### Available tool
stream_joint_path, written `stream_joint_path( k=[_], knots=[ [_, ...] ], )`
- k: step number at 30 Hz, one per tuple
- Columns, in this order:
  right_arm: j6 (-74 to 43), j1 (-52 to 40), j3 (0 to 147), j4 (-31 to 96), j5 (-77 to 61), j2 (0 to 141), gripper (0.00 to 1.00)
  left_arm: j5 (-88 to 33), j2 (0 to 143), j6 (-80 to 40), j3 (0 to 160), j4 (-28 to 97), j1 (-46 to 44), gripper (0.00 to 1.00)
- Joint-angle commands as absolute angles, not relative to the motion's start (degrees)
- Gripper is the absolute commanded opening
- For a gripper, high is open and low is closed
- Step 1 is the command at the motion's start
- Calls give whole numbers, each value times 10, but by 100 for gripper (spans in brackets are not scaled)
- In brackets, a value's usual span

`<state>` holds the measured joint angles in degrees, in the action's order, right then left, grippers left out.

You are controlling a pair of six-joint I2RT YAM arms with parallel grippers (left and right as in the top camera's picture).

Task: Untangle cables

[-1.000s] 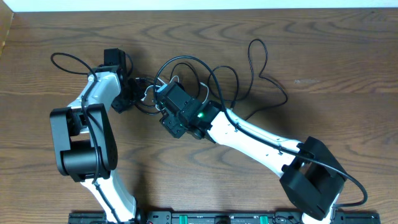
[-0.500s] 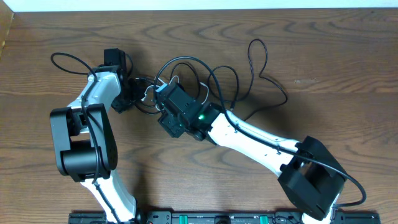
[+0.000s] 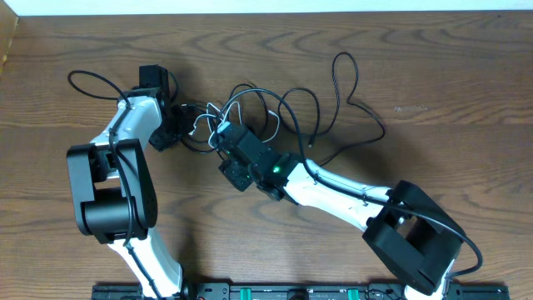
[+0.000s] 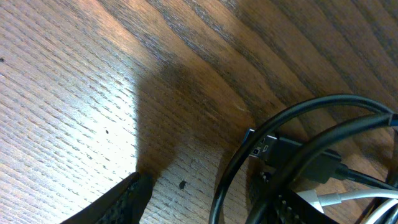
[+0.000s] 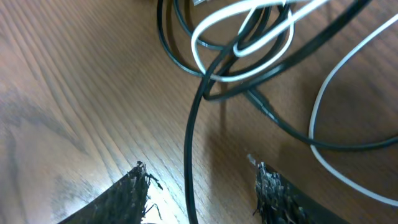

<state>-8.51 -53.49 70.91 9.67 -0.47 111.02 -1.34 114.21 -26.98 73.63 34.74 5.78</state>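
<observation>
Tangle at mid-table — thin black cords and a thin white cord lie knotted in loose loops on the brown wood-grain table, between my two arms, with the black loops sprawling off toward the right side. My right gripper hangs low over the near edge of the knot with its jaws well apart. One black cord runs straight between the fingertips and touches neither, so nothing is held. The white cord loops through the black ones just ahead of it. My left gripper sits at the left end of the tangle. In its wrist view one fingertip rests on bare wood clear of the cords, while a small black plug and several cords crowd the other side — jaws parted, nothing visibly clamped, and I cannot tell whether the hidden finger touches a cord
</observation>
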Motion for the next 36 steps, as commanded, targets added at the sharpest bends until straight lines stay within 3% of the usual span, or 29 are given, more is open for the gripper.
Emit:
stream_joint_path(
  k=[1,3,7,12,36],
  knots=[
    [-85,-541,689,84,-6,1117,52,-10,1164,-269,718,355,61,57],
    [-85,-542,684,81,-6,1117,50,-10,1164,-269,718,355,61,57],
    [-85,-544,682,84,-6,1117,32,-10,1164,-269,718,356,61,57],
    [-85,-544,682,99,-6,1117,1,-10,1164,-269,718,356,61,57],
    [-41,-543,682,165,-1,954,1,-10,1164,-269,718,355,61,57]
  ],
)
